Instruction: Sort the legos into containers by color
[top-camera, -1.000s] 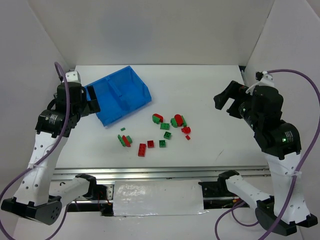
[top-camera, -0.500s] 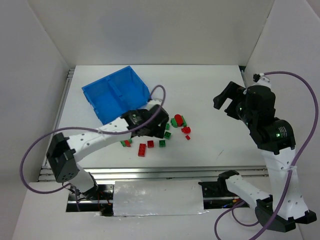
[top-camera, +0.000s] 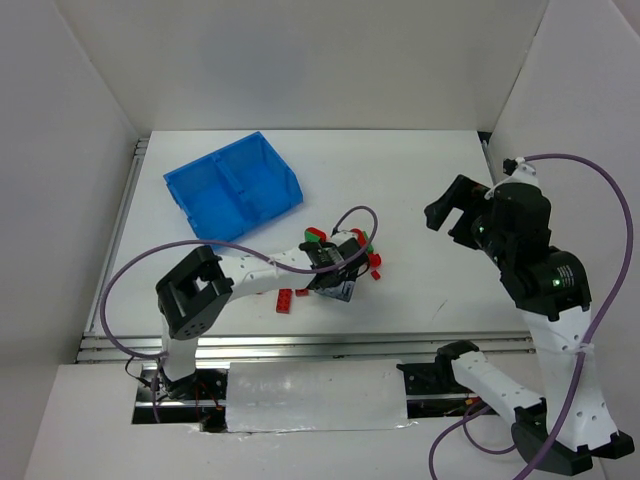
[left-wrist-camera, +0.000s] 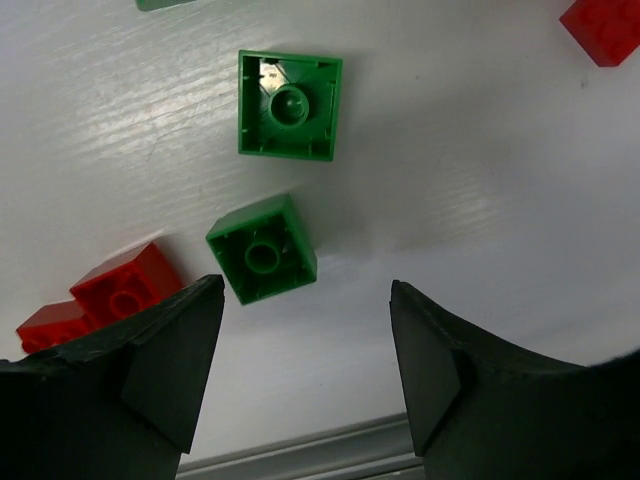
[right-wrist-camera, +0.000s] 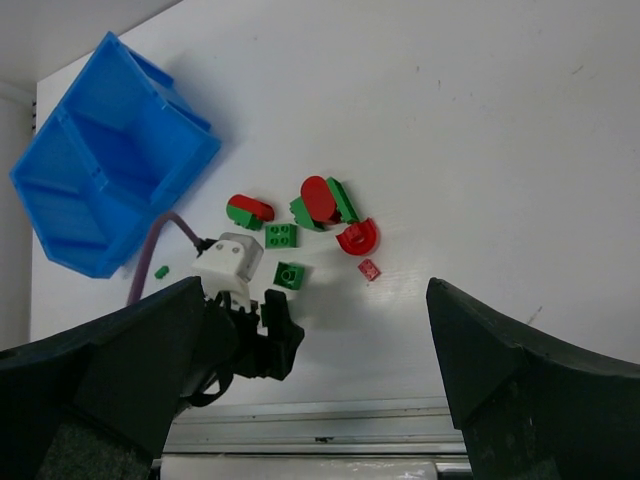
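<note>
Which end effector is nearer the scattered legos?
Left. The left end effector hovers over the near edge of the legos; the right end effector is off to their right.

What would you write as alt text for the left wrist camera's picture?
Open black left gripper hovering over a green square plastic brick lying hollow side up on a white table; a second green brick lies beyond, red plastic bricks at the picture's left.

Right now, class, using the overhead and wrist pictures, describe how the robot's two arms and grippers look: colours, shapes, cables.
The left arm and right arm look alike: white links between round black joint housings, with a purple cable looping loosely beside each. The left gripper and right gripper are black, each with two blunt wedge-shaped fingers.
</note>
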